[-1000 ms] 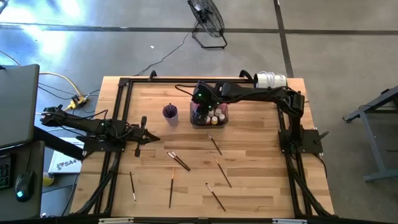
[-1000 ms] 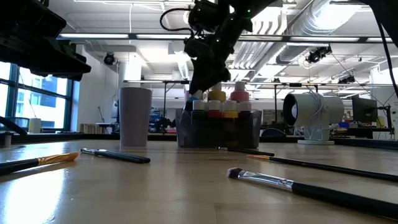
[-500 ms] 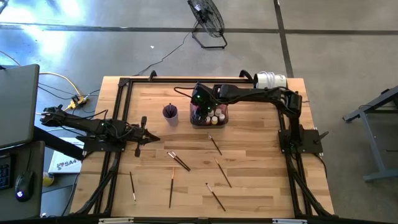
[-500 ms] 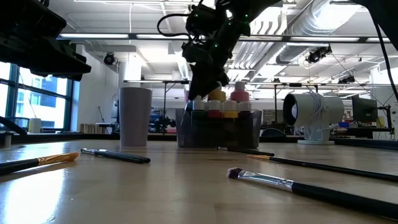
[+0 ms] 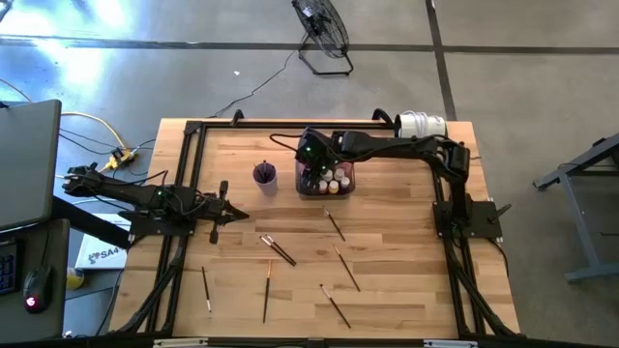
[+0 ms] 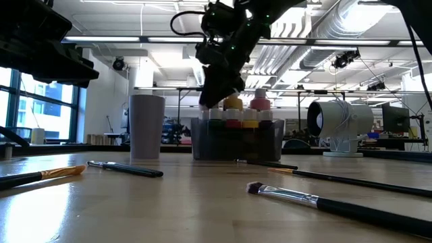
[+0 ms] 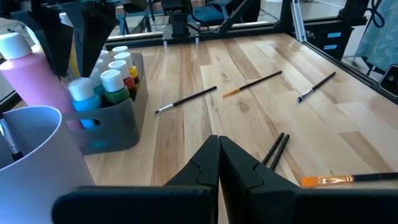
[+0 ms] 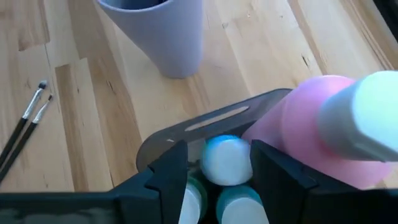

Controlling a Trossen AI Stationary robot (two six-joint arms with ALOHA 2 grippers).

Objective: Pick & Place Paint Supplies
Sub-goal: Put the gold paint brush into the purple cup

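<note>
A dark grey tray (image 5: 325, 192) at the table's far middle holds pink (image 8: 305, 130) and yellow (image 6: 233, 102) bottles and several tiny white-capped ones (image 7: 112, 78). My right gripper (image 8: 217, 168) hangs over the tray's left end (image 5: 311, 170), slanting down and open. Its fingers stand on either side of a small blue bottle's white cap (image 8: 225, 160). A purple cup (image 5: 265, 175) stands left of the tray. Several thin brushes (image 5: 279, 249) lie flat on the wood nearer the front. My left gripper (image 5: 237, 215) waits shut at the table's left, touching nothing. My right gripper comes slanting from above with one finger (image 8: 168, 171) on each side of the small bottle's white cap (image 8: 214, 163). A gap shows beside one finger. I cannot tell whether the other finger (image 8: 273, 171) touches the cap. The bottle stands upright in the tray.
A white cylindrical device (image 5: 423, 124) stands at the far right corner. Black frame rails (image 5: 189, 174) run along the table's left, right and far sides. Loose brushes (image 5: 346, 268) (image 5: 267, 290) (image 5: 336, 305) are scattered across the near half, with bare wood between them.
</note>
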